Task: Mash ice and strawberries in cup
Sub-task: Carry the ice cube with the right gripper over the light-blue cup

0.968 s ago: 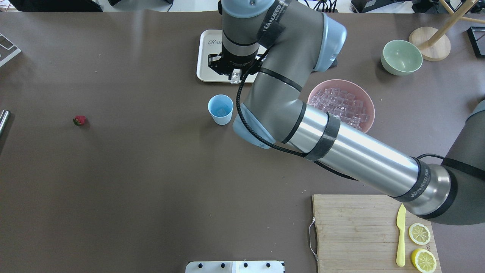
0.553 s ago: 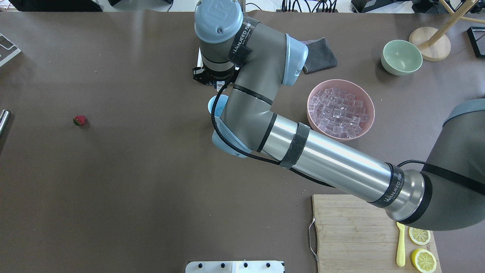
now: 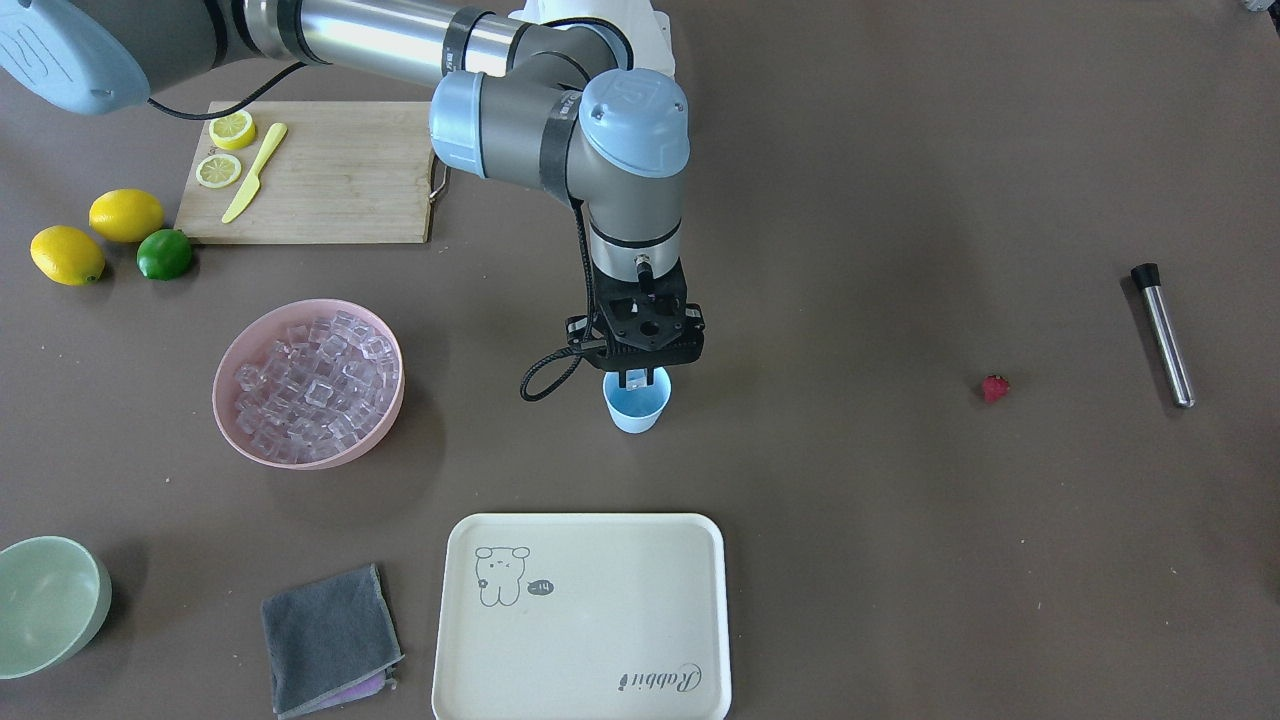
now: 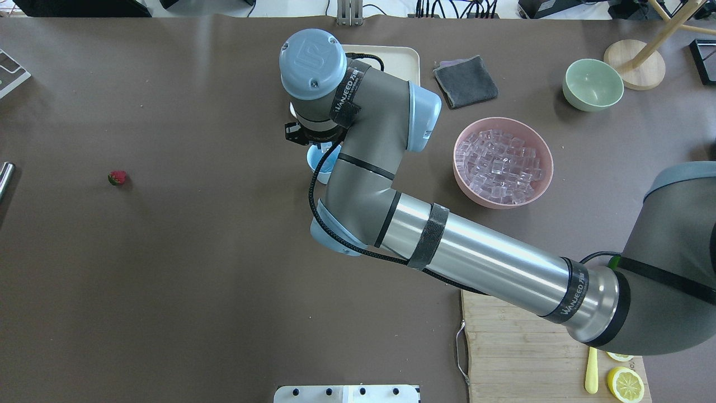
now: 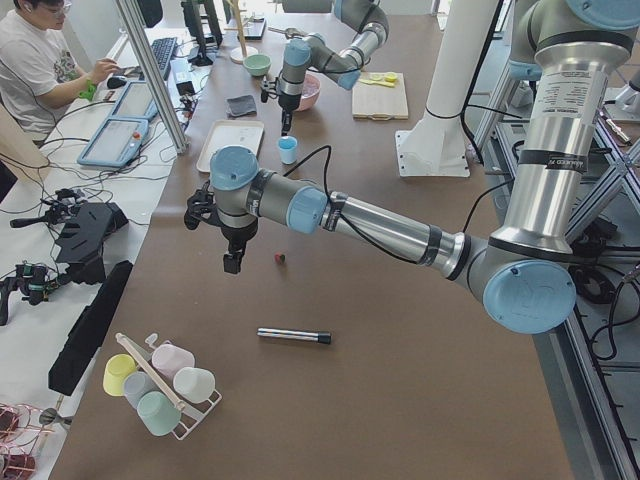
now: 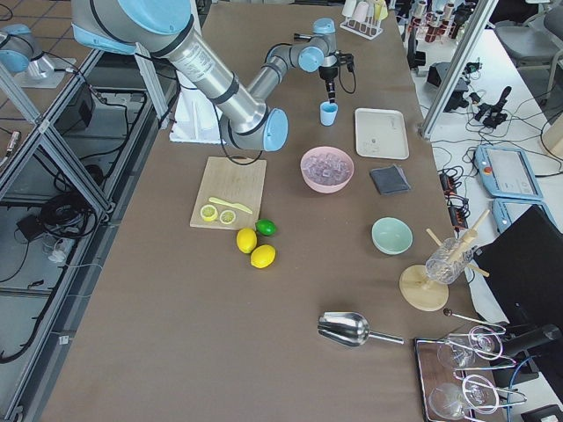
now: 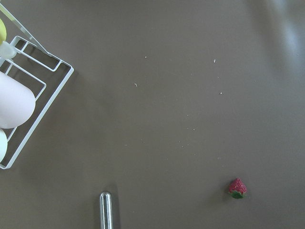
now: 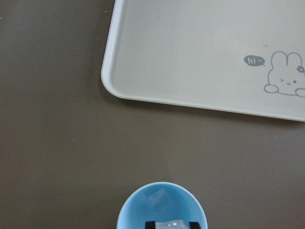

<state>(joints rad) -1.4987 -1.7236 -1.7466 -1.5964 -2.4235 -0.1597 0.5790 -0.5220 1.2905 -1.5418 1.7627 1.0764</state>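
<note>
The right gripper [image 3: 637,378] hangs straight down over the cup [image 3: 637,408], closed on one clear cube [image 8: 169,224] pinched between its black fingertips [image 8: 150,224]. A second cube lies on the cup's bottom. The step in hand is the drop.

To do it well, the cube should sit over the middle of the mouth. In the front view the fingertips look nearer the robot-side rim, though height may account for that. The cup is small and probably light, so it is best to stay low, part the jaws only a little and let the cube fall straight. A hit on the rim could bounce the cube out or tip the cup. Then lift straight up before moving sideways.

The rest of the ice [image 3: 310,385] is heaped in the pink bowl [image 3: 300,458], well apart on the robot's right. That gives a clear path for further trips.

The tray [image 3: 580,620] lies near the cup on the operators' side, not touching it. Bare tabletop [image 3: 850,500] stretches from the cup toward the robot's left.

The strawberry [image 3: 995,388] lies there alone, well apart from the cup, with a metal rod [image 3: 1163,335] beyond it.

The left gripper [image 5: 232,262] shows only in the left side view, hanging near the strawberry. I cannot tell whether it is open or closed.
</note>
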